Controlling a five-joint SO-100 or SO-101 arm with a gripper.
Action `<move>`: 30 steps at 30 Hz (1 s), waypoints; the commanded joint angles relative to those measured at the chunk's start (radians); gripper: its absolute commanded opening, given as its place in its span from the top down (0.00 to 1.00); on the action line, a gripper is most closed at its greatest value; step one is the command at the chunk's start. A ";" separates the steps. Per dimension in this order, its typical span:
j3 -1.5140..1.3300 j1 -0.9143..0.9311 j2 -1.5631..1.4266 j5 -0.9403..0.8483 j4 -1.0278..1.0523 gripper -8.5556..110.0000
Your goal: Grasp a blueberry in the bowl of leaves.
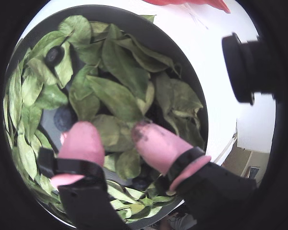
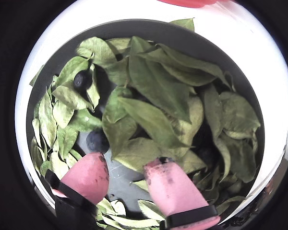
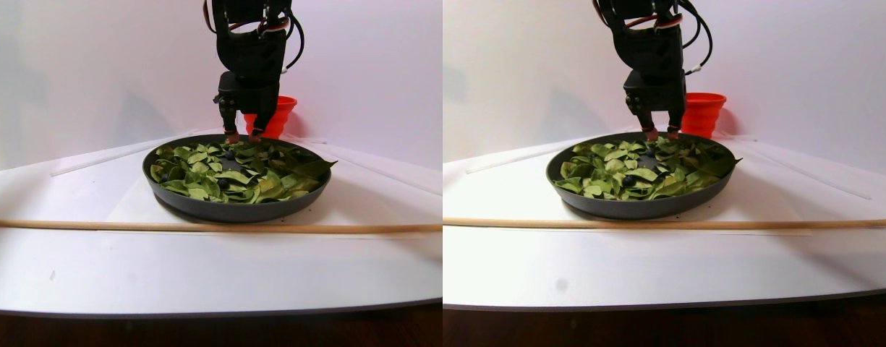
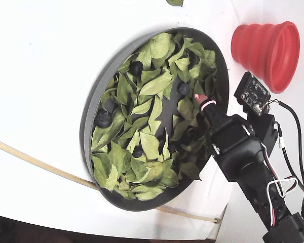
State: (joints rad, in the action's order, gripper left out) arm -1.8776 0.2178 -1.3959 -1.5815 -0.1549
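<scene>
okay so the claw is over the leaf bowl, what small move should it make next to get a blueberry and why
Probably shift the claw slightly toward the blueberry and then lower it. In a wrist view, that berry lies uncovered on the bowl of leaves, just beyond the left pink fingertip rather than between the two. The jaws are open and hold nothing, and the stereo pair view shows the tips just above the leaves.

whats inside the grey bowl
The bowl of leaves holds bright green leaves and several dark blueberries, one blueberry just ahead of the open gripper. Leaves cover much of the floor, so more berries may be hidden.
</scene>
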 commanded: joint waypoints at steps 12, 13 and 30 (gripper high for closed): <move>0.035 -0.025 -0.052 0.040 -0.021 0.80; 0.037 -0.025 -0.049 0.043 -0.025 0.80; 0.092 -0.038 0.041 0.075 -0.061 0.79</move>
State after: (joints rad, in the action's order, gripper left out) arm -1.8546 0.1856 -1.3361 -1.5110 -0.1963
